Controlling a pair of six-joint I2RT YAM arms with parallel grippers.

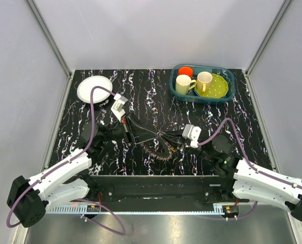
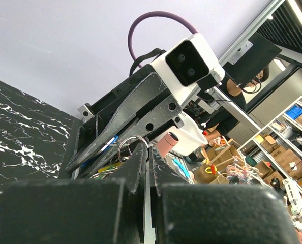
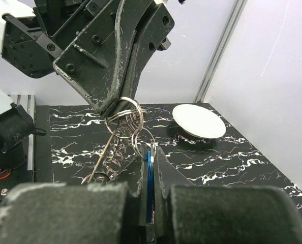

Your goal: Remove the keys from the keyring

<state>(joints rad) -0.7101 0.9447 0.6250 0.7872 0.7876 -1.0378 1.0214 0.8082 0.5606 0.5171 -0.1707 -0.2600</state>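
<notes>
Both of your grippers meet over middle of black marbled table (image 1: 141,86), tips close together. Your left gripper (image 3: 116,108): fingers pinched tight on keyring (image 3: 128,119) wire loops. Your right gripper (image 3: 150,155): fingers clamped narrow on blue key head (image 3: 149,178). Keys (image 1: 160,152) hang bunched just below both pinches; can't tell if they touch table.

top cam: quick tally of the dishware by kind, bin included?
Mugs: 2
Plates, one white, one yellow-green: 2
Orange cup: 1
Teal bin: 1
Total: 6
</notes>
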